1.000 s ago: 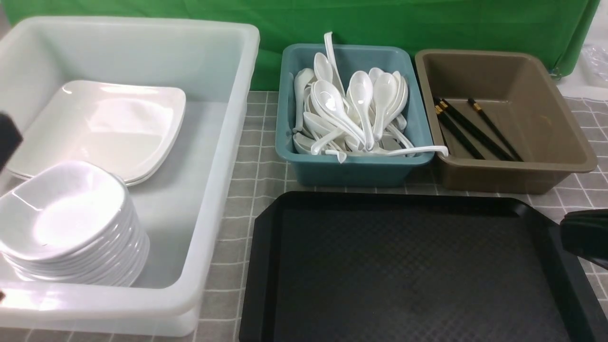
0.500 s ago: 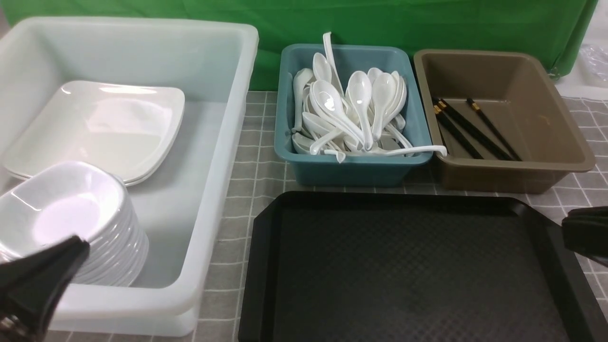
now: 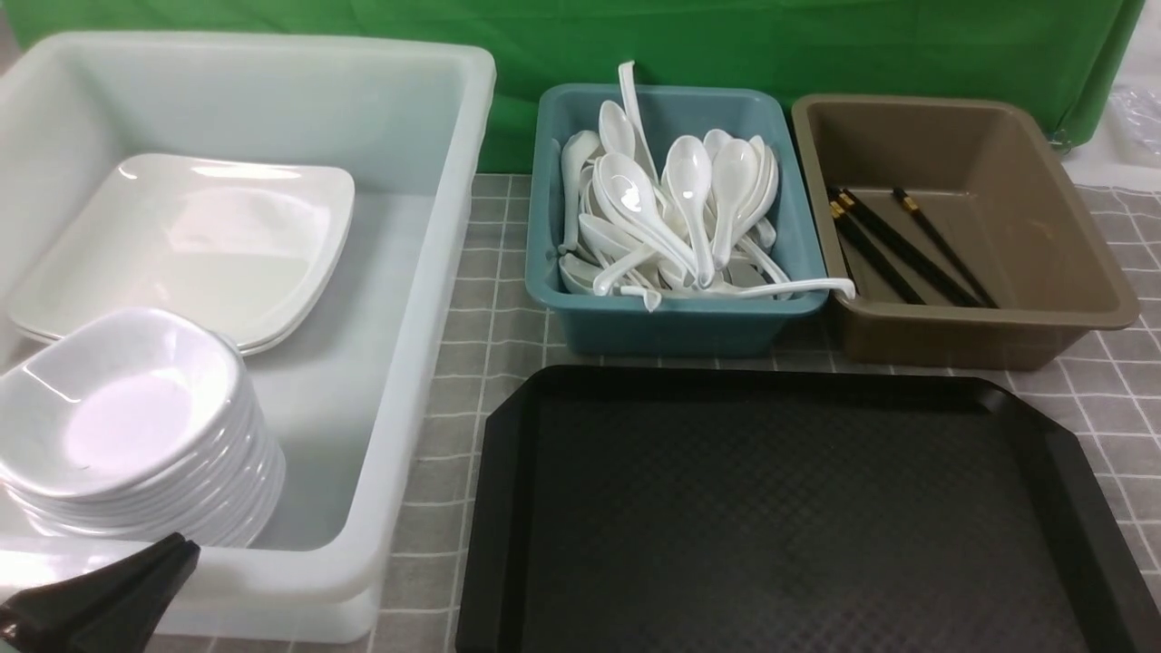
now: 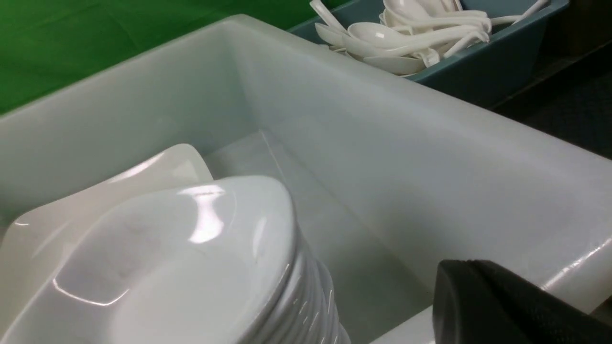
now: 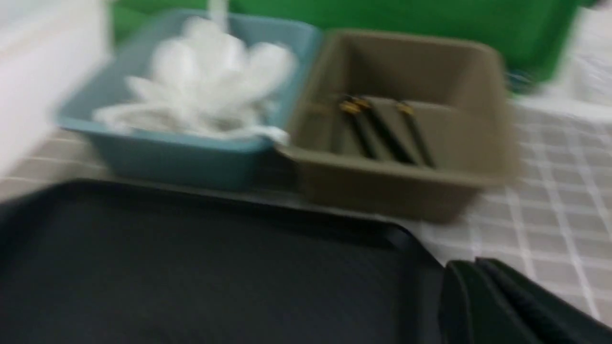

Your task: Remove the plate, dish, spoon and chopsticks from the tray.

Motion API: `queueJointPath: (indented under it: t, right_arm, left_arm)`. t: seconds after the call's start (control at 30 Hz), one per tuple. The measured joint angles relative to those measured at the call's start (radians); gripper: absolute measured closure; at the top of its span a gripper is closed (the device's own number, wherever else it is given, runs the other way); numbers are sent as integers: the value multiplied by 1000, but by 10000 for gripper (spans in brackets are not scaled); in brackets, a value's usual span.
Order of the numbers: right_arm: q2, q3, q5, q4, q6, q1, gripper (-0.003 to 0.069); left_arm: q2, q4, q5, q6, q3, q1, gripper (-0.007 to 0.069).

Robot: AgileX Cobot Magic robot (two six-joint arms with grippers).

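Observation:
The black tray (image 3: 780, 526) lies at the front with nothing on it. Stacked white plates (image 3: 190, 245) and a pile of small dishes (image 3: 127, 417) sit in the white tub. A heap of white spoons (image 3: 689, 190) fills the blue tub, and black chopsticks (image 3: 898, 245) lie in the brown tub. My left gripper (image 3: 181, 544) is shut and holds nothing, just outside the white tub's near wall by the dishes (image 4: 158, 267). My right gripper (image 5: 471, 263) is shut and holds nothing, over the tray's right corner (image 5: 411, 248); it is out of the front view.
The big white tub (image 3: 453, 227) stands on the left. The blue tub (image 3: 671, 331) and brown tub (image 3: 980, 336) stand behind the tray. A grey checked cloth (image 3: 472, 399) covers the table, with a green backdrop (image 3: 816, 45) behind.
My left gripper came down from the tub's left side to the front-left corner. My right gripper pulled back out of the front view on the right.

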Motion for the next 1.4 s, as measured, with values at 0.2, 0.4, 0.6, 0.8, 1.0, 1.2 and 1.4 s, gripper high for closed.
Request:
queueJointPath:
  t: [0.2, 0.4, 0.6, 0.8, 1.0, 1.2, 1.4]
  right_arm:
    - [-247, 309, -71, 9, -39, -69, 642]
    - [-292, 353, -39, 11, -37, -58, 642]
    - [-292, 353, -34, 10, -27, -28, 642]
    - [-293, 353, -34, 10, -24, -28, 636]
    - [-293, 353, -34, 10, -18, -28, 619]
    - [-293, 353, -34, 10, -12, -28, 603]
    - [-293, 353, -34, 11, -10, -28, 599]
  left_arm:
    - [0, 0, 2, 0, 0, 0, 616]
    - [-1, 4, 3, 0, 0, 0, 616]
    - [-1, 15, 3, 0, 0, 0, 616]
    - [-1, 15, 3, 0, 0, 0, 616]
    - [-1, 15, 3, 0, 0, 0, 616]
    - [-1, 15, 3, 0, 0, 0, 616]
    - [-23, 45, 4, 0, 3, 2, 616]
